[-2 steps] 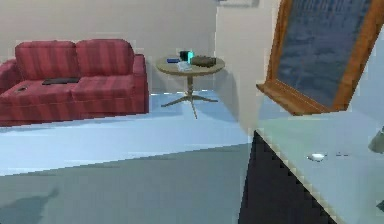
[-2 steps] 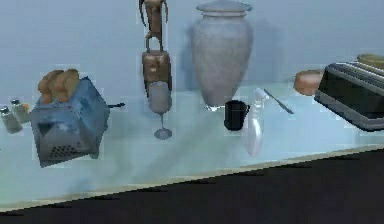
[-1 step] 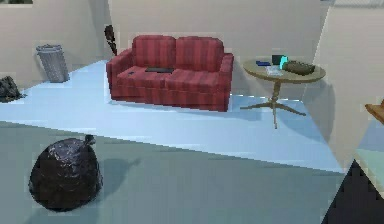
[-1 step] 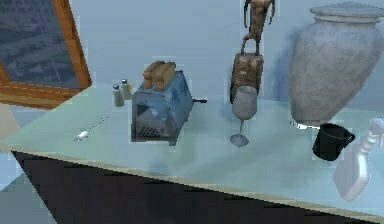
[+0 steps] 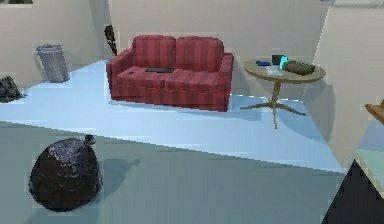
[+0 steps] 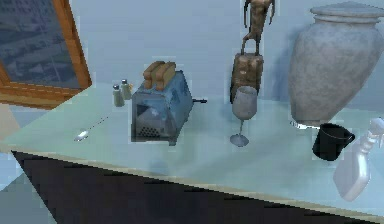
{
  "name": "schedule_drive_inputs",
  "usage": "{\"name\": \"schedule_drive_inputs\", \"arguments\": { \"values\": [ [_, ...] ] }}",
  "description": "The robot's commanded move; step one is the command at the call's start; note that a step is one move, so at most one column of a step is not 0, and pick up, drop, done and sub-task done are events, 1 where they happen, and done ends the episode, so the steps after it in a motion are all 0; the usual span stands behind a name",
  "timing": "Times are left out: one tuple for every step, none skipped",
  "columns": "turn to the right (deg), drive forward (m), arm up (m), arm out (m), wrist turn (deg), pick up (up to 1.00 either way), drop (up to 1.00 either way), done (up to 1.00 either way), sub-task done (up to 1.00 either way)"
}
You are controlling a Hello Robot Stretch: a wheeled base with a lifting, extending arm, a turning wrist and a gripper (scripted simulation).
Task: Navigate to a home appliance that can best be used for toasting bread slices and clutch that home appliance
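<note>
A blue-grey metal toaster point(image 6: 160, 102) with two bread slices standing in its slots sits on a pale countertop point(image 6: 200, 160) in the arm side view, left of the middle. Its lever knob points toward the view's right.
On the countertop stand two small shakers point(image 6: 121, 93), a spoon point(image 6: 90, 130), a wine glass point(image 6: 243, 112), a dark statue point(image 6: 252, 50), a large grey vase point(image 6: 335, 62), a black mug point(image 6: 331, 141) and a white spray bottle point(image 6: 360, 162). Ahead lie a red sofa point(image 5: 172, 70), a round table point(image 5: 278, 80), a bin point(image 5: 52, 62) and a black bag point(image 5: 66, 174).
</note>
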Motion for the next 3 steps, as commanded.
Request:
{"name": "schedule_drive_inputs", "arguments": {
  "values": [
    [0.0, 0.00, 0.38, 0.00, 0.0, 0.00, 0.00, 0.00, 0.00],
    [0.0, 0.00, 0.00, 0.26, 0.0, 0.00, 0.00, 0.00, 0.00],
    [0.0, 0.00, 0.00, 0.00, 45.0, 0.00, 0.00, 0.00, 0.00]
  ]
}}
